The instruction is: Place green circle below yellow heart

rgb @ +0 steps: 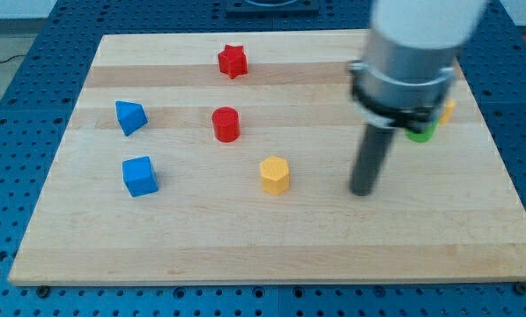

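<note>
My tip (362, 191) rests on bare board, well below the green block (420, 135)

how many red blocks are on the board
2. A red star sits near the view's top, left of centre; a red cylinder sits below it, towards the middle. The arm hides part of the view's right, so another may be hidden there.

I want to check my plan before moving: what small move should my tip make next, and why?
Probably slide my tip toward the view's top right, around to the green block. That block and a yellow one, likely the heart, sit mostly hidden behind the arm, green just below-left of yellow. My tip rests apart from both, toward the view's bottom left, so it cannot nudge green yet.
</note>
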Robot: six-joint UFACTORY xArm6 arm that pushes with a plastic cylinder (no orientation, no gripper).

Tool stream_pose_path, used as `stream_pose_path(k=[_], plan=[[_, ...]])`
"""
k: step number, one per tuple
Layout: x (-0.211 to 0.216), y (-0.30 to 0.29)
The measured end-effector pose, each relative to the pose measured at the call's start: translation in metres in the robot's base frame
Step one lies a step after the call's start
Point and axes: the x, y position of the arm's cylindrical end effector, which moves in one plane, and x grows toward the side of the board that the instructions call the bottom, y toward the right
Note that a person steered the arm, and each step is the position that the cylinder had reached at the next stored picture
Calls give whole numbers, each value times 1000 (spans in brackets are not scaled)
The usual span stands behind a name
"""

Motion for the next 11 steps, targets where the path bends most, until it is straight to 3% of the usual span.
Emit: stream_pose_path(k=[2, 3, 6, 11], plan=[[-98, -25], [-108, -2], [-103, 79], [-56, 122]])
